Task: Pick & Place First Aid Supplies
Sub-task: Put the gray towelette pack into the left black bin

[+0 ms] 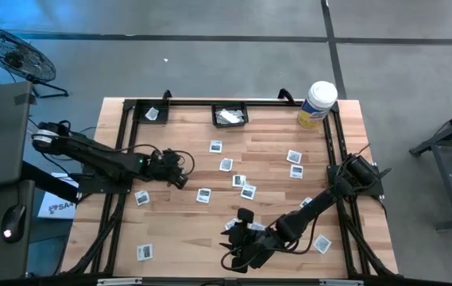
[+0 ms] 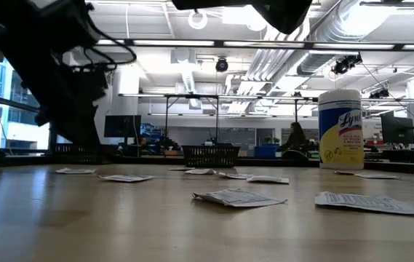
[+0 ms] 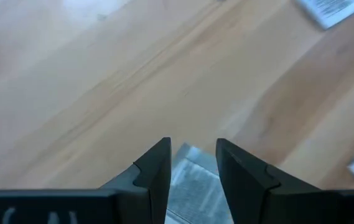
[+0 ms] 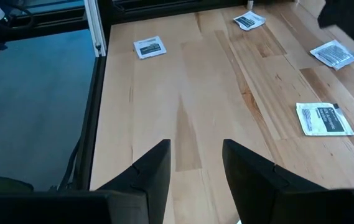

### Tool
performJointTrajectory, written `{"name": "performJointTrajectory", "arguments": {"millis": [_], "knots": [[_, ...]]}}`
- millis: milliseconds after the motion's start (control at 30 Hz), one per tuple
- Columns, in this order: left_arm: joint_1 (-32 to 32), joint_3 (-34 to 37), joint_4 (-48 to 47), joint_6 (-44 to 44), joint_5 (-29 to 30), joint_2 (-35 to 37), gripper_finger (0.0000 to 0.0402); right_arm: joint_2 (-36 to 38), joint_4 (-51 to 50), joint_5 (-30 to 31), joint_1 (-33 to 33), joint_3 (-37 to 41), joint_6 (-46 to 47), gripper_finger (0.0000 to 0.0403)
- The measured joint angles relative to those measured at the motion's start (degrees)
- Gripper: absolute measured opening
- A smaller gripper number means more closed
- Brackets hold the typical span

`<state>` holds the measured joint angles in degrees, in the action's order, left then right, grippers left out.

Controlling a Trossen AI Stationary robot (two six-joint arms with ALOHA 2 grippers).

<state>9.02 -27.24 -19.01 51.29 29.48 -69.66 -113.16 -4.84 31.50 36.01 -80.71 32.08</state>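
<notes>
Left end effector (image 3: 192, 171): one packet (image 3: 192, 186) pinched between fingers above the counter (image 3: 102, 74); slippage judged possible, only a thin edge being held.

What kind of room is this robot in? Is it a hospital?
Probably not: it looks like a robot lab or workshop. Bare pipes and ducts run under the ceiling, desks with monitors stand behind, and a floor fan sits beside the wooden table.

Bare wood along the table's (image 1: 122, 238) left edge and near-left corner, packets (image 1: 226, 164) scattered thick across the middle, tub (image 1: 316, 104) blocking the far-right corner, black tray (image 1: 229, 116) at the far edge, right arm (image 1: 305, 213) lying across the near-right part
</notes>
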Motion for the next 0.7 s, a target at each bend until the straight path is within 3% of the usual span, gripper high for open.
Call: {"name": "performJointTrajectory", "arguments": {"millis": [167,467,700], "knots": [[-1.2,0.0,0.4,-1.6,0.3,-3.1,0.0126,0.0,0.2,-0.1,0.0,0.0,0.0,0.0139],[-9.8,0.0,0.3,-16.5,-12.0,-3.2,0.0126,0.0,0.4,-0.2,0.0,0.0,0.1,0.0139],[-10.9,-0.1,2.8,-25.4,-18.1,-4.8,0.0126,0.0,0.4,-0.2,0.0,0.0,0.1,0.0139]]}}
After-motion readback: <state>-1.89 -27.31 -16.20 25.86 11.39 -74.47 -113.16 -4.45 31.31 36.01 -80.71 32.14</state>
